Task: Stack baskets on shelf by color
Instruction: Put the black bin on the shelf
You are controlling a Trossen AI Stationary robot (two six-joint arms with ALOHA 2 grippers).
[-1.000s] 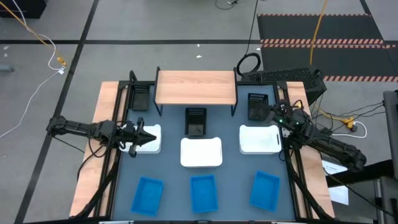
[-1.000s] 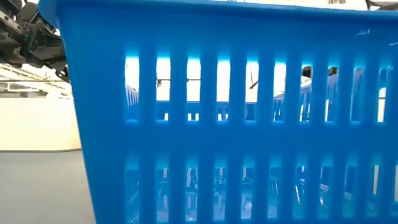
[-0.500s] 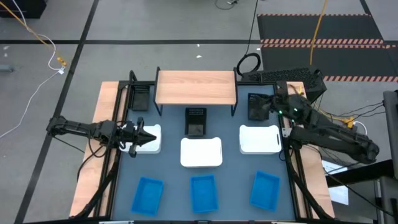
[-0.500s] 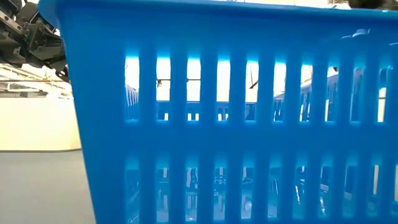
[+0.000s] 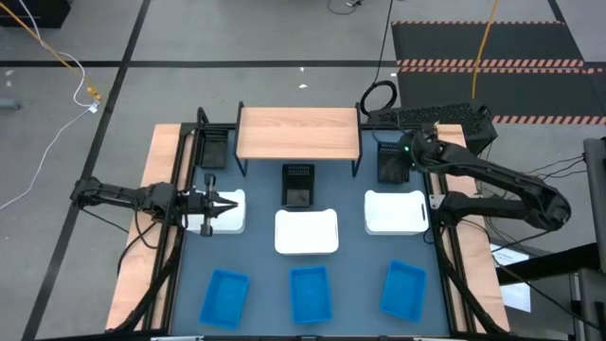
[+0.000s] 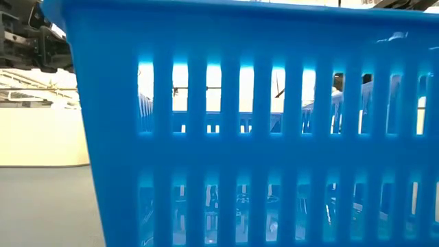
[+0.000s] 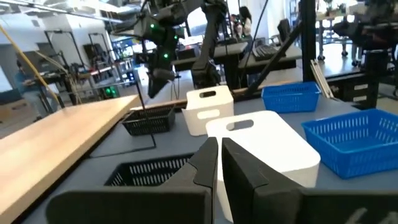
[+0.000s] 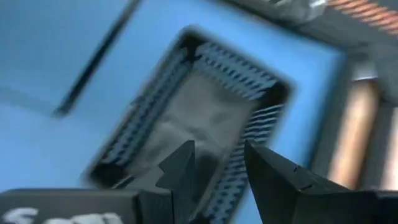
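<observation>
High view: right gripper (image 5: 409, 152), fingers parted and empty, hovers over the black basket (image 5: 391, 163) at the far right, beside the shelf (image 5: 298, 133) (still bare). Left gripper (image 5: 225, 204), fingers closed on nothing, sits above the left white basket (image 5: 227, 215). Three blue baskets (image 5: 310, 293) line the near edge.

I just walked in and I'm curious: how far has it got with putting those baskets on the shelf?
Barely started. The shelf carries nothing, and all nine baskets sit on the table. In hand: the right gripper, fingers apart, hovers over the right black basket; the left gripper, shut, sits over the left white basket. Left: stacking everything by color.
</observation>
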